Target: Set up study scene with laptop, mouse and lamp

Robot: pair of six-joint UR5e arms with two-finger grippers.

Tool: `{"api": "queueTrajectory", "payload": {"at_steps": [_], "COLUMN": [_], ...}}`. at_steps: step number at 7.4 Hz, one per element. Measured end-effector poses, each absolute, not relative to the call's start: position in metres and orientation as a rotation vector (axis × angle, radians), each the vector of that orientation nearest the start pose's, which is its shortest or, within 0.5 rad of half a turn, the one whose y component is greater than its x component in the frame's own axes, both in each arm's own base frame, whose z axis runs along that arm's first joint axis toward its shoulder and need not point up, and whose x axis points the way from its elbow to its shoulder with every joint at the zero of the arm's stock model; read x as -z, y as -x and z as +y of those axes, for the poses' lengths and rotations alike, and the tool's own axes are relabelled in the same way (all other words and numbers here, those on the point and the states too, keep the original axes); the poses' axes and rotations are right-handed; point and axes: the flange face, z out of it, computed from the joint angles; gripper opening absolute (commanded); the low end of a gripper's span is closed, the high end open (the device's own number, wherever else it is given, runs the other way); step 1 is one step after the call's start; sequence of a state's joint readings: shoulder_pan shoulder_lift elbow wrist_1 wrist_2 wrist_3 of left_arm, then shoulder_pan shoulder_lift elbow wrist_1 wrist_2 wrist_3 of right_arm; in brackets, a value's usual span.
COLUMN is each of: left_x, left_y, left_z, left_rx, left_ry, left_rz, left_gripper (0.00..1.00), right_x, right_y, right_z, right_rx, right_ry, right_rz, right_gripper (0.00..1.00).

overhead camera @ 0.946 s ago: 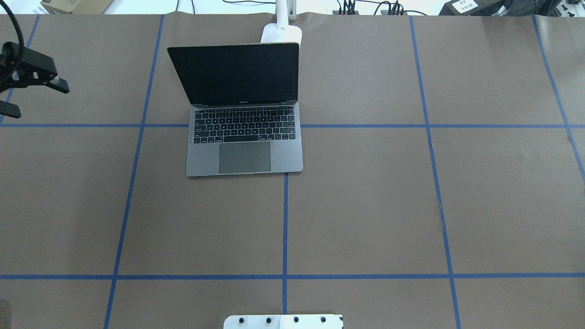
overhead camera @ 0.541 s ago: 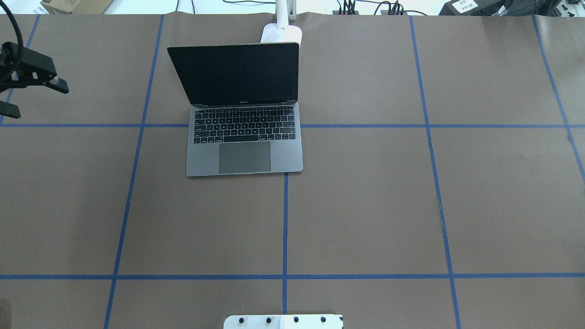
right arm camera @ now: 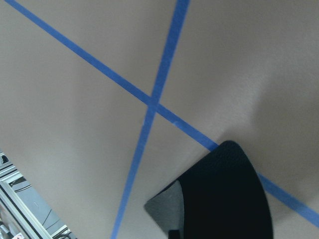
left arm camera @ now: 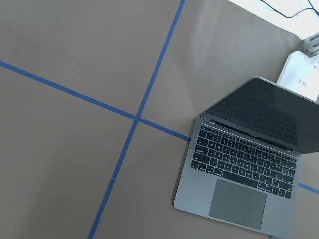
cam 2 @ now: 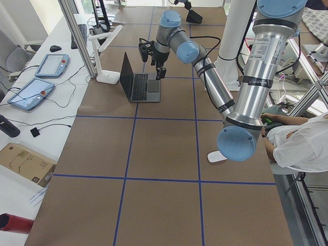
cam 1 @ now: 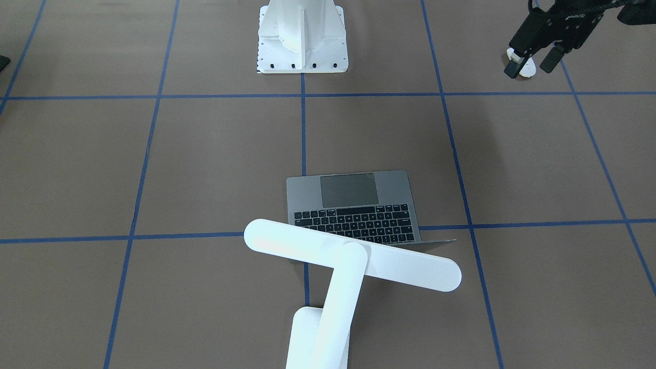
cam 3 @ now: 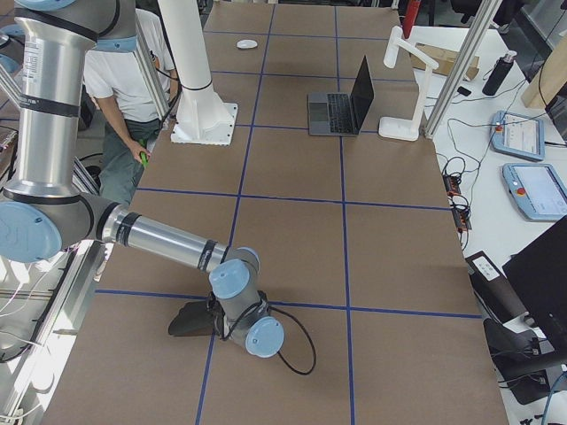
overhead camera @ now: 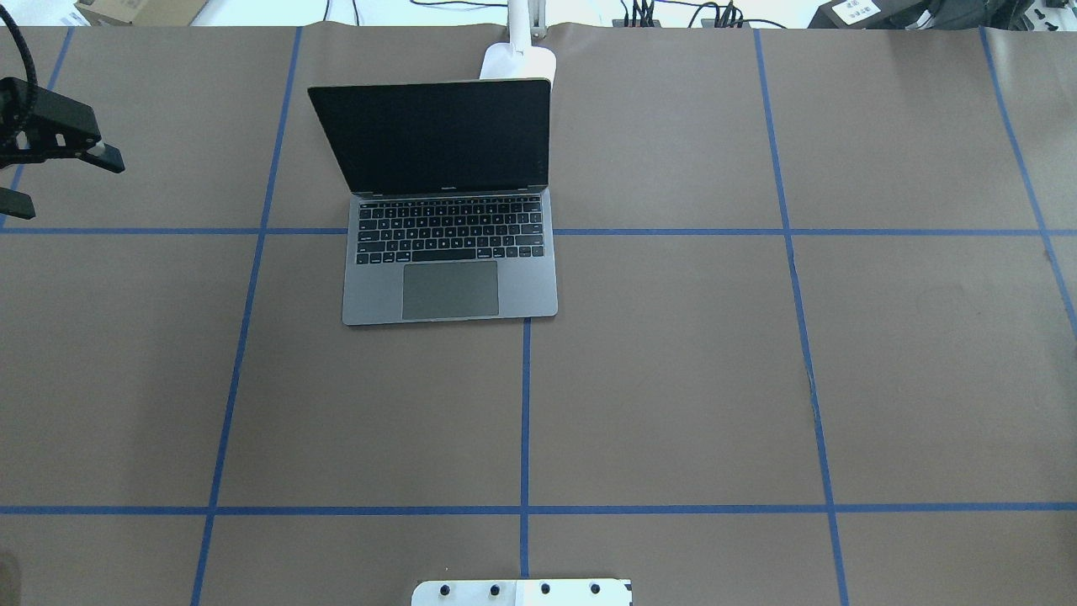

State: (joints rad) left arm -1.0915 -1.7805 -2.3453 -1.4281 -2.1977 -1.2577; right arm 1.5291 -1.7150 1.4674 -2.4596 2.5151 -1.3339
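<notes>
little has shifted: the mouse [cam 2: 215, 157] lies untouched at 4 o'clock in the left-side view; laptop [overhead camera: 450, 252] open, lamp [overhead camera: 517, 61] at its 12 overhead. left gripper [overhead camera: 77, 189], spread wide and empty, is still near 10, so no pickup yet. whether the right gripper [cam 3: 210, 320] is open, i cannot tell.

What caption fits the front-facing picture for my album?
White lamp before an open laptop; the open left gripper partly hides the mouse.
</notes>
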Motion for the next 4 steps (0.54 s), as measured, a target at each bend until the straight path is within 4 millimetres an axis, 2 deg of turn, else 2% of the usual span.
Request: {"api": "queueTrajectory", "payload": {"at_steps": [1, 2, 3, 4], "left_x": [-0.232, -0.236, -0.243, -0.250], "left_y": [-0.133, -0.133, -0.134, -0.134], "left_z": [-0.418, -0.419, -0.419, -0.419], "left_rx": [0.450, 0.454, 0.460, 0.467], "left_ry": [-0.074, -0.067, -0.056, -0.043], "left_rz": [1.005, 0.999, 0.989, 0.977], "left_gripper": [1.00, 1.00, 1.00, 1.00], "right_x": [-0.757, -0.714, -0.665, -0.619], "right_y": [-0.039, -0.032, -0.003, 0.046], "right_z": [-0.350, -0.400, -0.454, -0.496], "right_rx": [0.619, 0.607, 0.595, 0.578], "right_ry": [0.338, 0.337, 0.333, 0.329], "right_rz": [-1.310, -1.312, -1.317, -1.333], "right_gripper": [0.00, 0.00, 0.00, 0.00]}}
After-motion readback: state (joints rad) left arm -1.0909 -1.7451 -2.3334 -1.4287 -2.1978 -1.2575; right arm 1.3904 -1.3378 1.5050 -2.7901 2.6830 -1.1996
